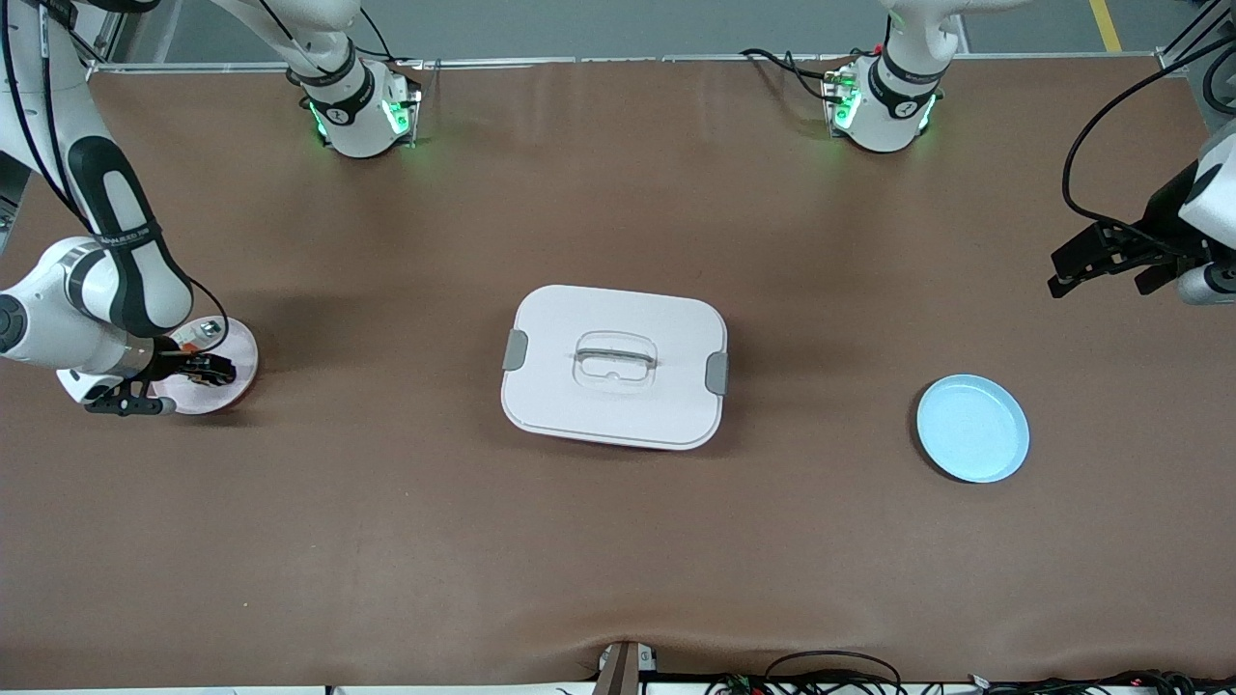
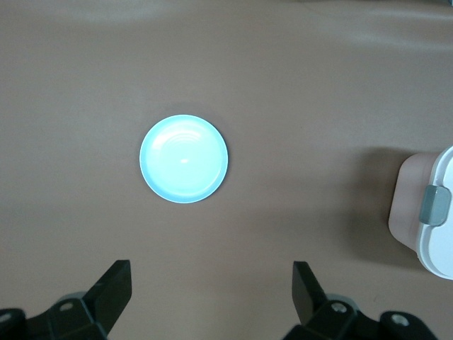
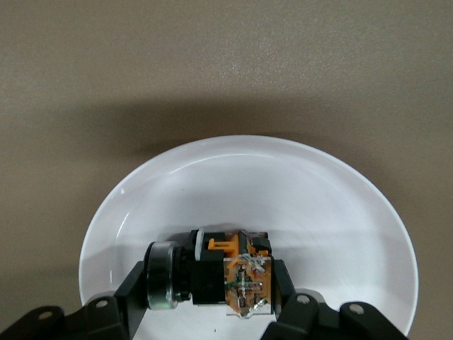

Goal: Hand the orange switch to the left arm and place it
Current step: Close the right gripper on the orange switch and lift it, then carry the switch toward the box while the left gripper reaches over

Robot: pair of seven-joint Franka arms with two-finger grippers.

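At the right arm's end of the counter (image 1: 386,541) sits a white plate (image 1: 237,372). The right gripper (image 1: 198,369) is down on that plate, its jaws closed around the switch (image 3: 226,273), which lies on its side on the plate with its black round end and orange body showing between the jaws. The switch's silvery end shows just beside the gripper and farther from the front camera.

In the middle of the counter stands the box (image 1: 615,365), lid on, with a grey latch at each end and a recessed handle on top. It is well apart from both plates.

Toward the left arm's end lies a blue plate (image 1: 972,429), a little nearer to the front camera than the box.

The left gripper (image 1: 1110,261) hangs in the air over the counter at the left arm's end, its jaws spread wide and holding nothing. Its wrist view looks down on the blue plate, with a corner of the box at the edge.
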